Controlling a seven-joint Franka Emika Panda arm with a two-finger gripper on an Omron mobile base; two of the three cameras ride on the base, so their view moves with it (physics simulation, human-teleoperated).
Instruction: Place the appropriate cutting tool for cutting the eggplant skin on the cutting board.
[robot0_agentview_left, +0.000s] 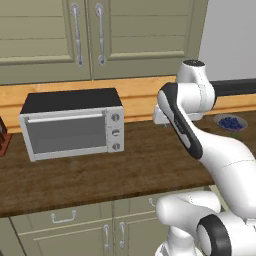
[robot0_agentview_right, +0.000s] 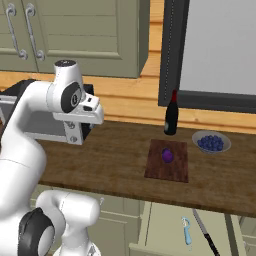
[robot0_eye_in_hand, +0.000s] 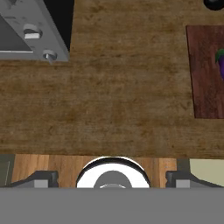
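Observation:
The cutting tool (robot0_agentview_right: 186, 231), slim with a light-blue handle, lies in an open drawer under the counter's right end. On the counter above it is the dark reddish cutting board (robot0_agentview_right: 167, 160), with the small purple eggplant (robot0_agentview_right: 167, 155) near its middle. The hand view catches the board (robot0_eye_in_hand: 208, 70) at its right edge, with a sliver of eggplant (robot0_eye_in_hand: 221, 65). My gripper (robot0_agentview_right: 75, 139) hangs over the bare counter, left of the board and in front of the toaster oven. Its fingertips (robot0_eye_in_hand: 41, 179) stand wide apart, open, with nothing between them.
A toaster oven (robot0_agentview_left: 72, 125) stands at the back left of the wooden counter. A dark bottle (robot0_agentview_right: 171, 115) stands just behind the board, and a bowl of blue berries (robot0_agentview_right: 211, 142) sits to its right. A long dark knife (robot0_agentview_right: 205, 232) lies beside the tool in the drawer.

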